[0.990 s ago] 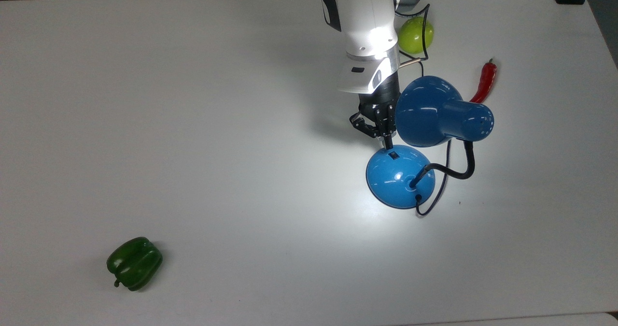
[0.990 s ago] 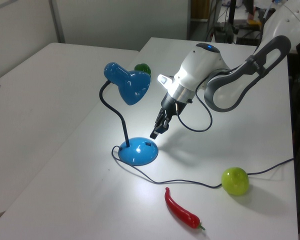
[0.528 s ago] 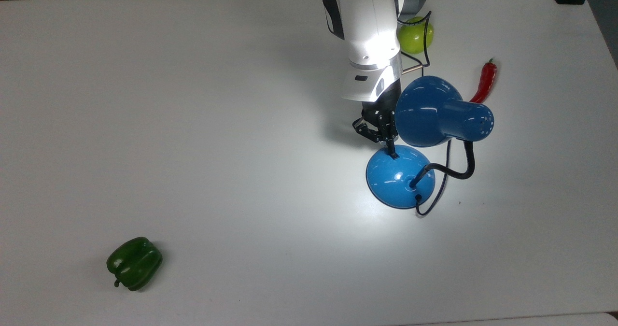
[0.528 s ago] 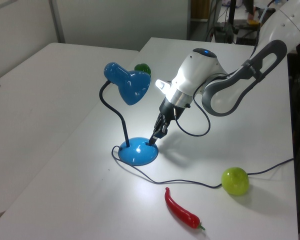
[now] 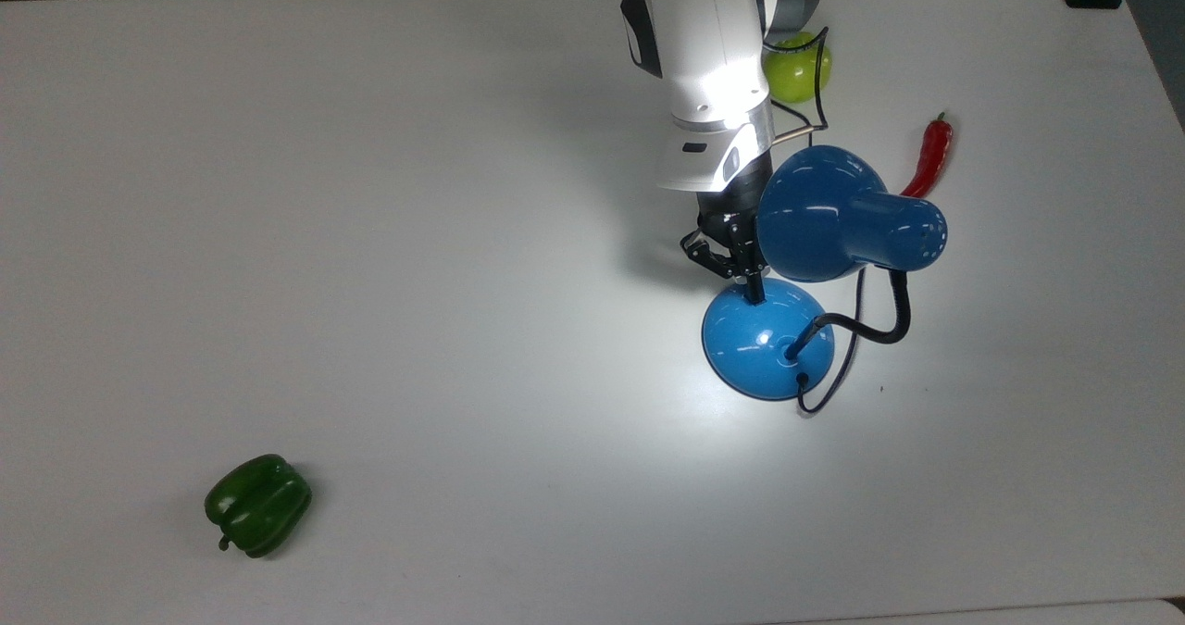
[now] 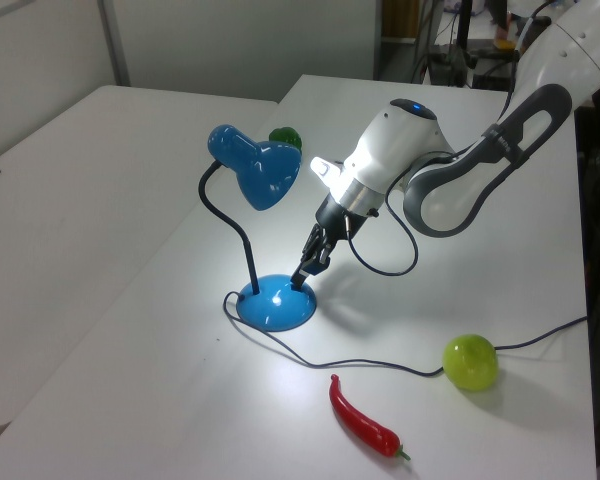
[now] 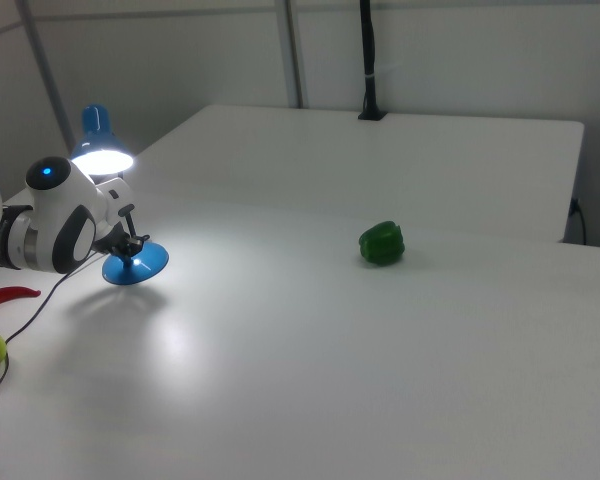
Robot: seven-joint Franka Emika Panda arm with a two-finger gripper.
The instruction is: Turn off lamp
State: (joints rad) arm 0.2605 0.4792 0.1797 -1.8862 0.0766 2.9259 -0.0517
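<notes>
Narrow-closed gripper (image 5: 755,293) tip touches glossy domed lamp (image 5: 767,338) base; lamp lit

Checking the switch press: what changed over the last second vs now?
The claw came down from just above the lamp base onto the spot where the base's switch sat, fingertips now touching it. Nothing was grasped or released. The lamp is still lit, its bright pool on the table unchanged. Lamp, green pepper, red chili and green apple have not moved.

light: lamp (image 5: 815,264) lit | bright pool on table (image 5: 370,236) | arm shadow soft
</notes>
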